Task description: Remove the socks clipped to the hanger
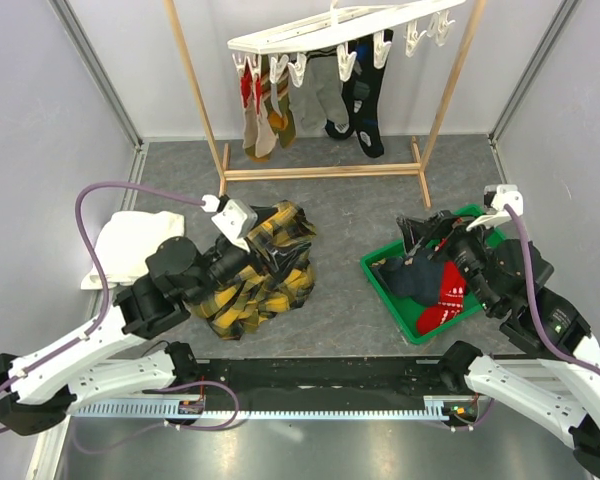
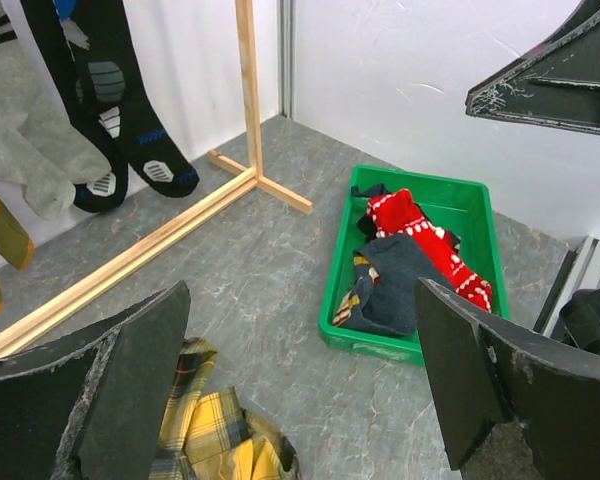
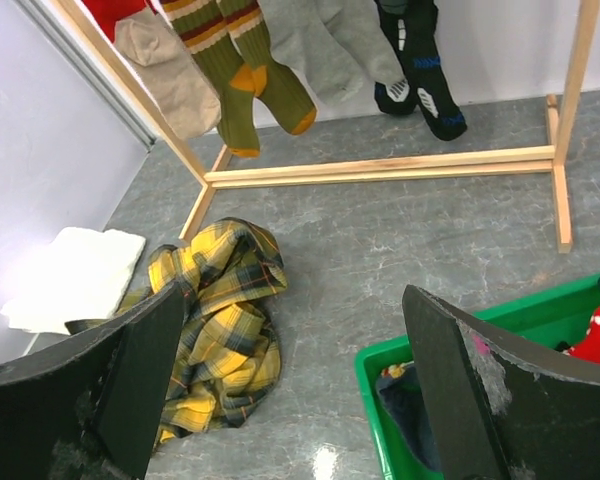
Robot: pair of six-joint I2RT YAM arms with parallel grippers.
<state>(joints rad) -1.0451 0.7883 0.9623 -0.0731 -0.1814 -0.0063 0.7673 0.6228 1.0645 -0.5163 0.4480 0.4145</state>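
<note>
Left fingers [image 2: 130, 390], left wrist view: spread wide, nothing between them, touching nothing. Beyond them the green tray [image 2: 480, 215] on the worktop [image 2: 270, 300] holds red and navy socks [image 2: 410, 260], already off; black ones hang upper left.

Right wrist view: right fingers [image 3: 470, 400] likewise wide apart and empty, above the tray's corner. Olive, tan, grey and black socks dangle at the back, over the wooden frame [image 3: 380, 165].

Top view: hanger [image 1: 330, 30] at the far side, several socks clipped to it. Judged partway done; a good share of unclipping remains.
</note>
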